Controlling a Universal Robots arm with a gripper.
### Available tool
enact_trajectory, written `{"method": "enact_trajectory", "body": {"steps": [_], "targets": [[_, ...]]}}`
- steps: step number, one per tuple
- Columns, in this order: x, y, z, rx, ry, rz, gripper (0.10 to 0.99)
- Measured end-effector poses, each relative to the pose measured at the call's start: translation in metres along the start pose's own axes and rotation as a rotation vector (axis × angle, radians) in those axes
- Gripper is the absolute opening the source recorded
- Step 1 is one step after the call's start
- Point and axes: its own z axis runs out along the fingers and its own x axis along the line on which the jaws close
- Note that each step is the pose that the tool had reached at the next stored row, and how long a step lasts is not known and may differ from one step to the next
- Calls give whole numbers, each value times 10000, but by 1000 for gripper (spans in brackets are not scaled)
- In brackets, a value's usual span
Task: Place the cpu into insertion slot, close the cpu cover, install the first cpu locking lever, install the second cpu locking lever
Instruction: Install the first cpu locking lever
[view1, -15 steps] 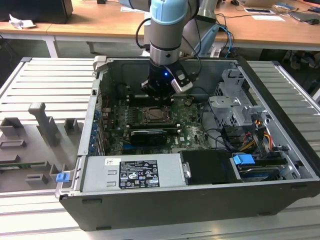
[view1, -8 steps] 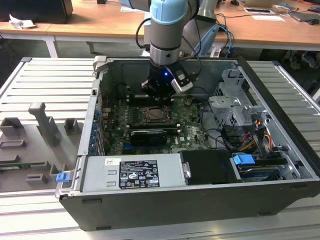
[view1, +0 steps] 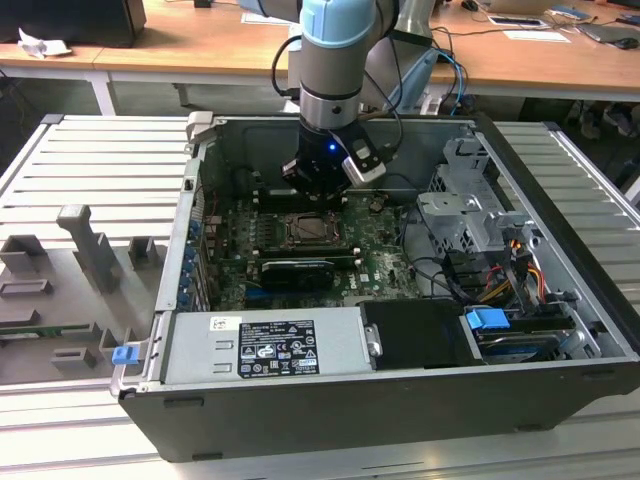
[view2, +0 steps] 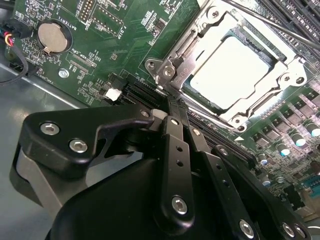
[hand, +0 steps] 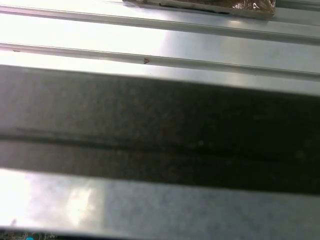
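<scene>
Silvery cpu (view2: 231, 71) lies seated beneath the lowered cpu cover (view2: 285, 75) as the pincer (view2: 172, 107), fingers pressed together, nears the frame's corner; locking levers likely demand slow, square pressure.

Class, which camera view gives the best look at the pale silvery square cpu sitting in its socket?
The second wrist view: the pale silvery square cpu lies close up, framed by the thin metal cpu cover. In the exterior view it is a small square on the green board, just below the gripper. The first wrist view shows grey metal panels.
</scene>
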Motion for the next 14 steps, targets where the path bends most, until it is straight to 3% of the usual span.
{"method": "enact_trajectory", "body": {"steps": [10,14], "targets": [[0,-2,25,163,12,1,106],[1,-2,25,176,15,1,106]]}}
